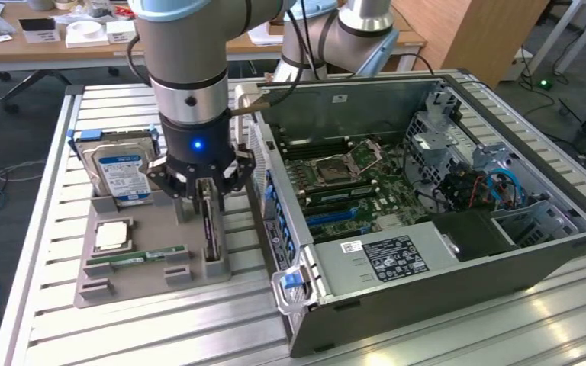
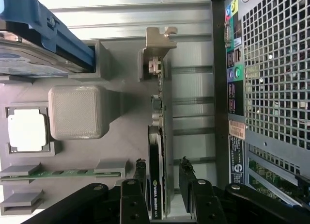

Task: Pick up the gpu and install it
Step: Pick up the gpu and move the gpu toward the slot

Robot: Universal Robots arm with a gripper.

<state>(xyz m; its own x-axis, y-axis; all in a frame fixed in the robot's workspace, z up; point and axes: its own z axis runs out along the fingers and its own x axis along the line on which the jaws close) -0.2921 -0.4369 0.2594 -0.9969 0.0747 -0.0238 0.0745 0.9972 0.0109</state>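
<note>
A silver table of ribbed aluminium slats point(image 1: 49, 320) carries a flat grey plastic holder tray with moulded slots point(image 1: 135, 295) on the exterior view's left and, just beside it, a large dark-grey metal computer case lying open on its side point(image 1: 426, 305).

We see a black end effector point(image 1: 205, 197), with a small blue light glowing on the wrist above it. The gpu point(image 2: 155, 185) is black with pale lettering, and its bracket is a dull metal colour. The tray point(image 1: 135, 280) is plain grey. On it the memory stick point(image 1: 135, 258) is green and the hard drive point(image 1: 120, 177) is silver with a blue label. The table point(image 1: 120, 335) is silvery and ribbed with slats. The computer case point(image 1: 445, 282) is dark grey, its motherboard point(image 1: 375, 194) green and its rear grille point(image 2: 276, 64) finely perforated.
</note>
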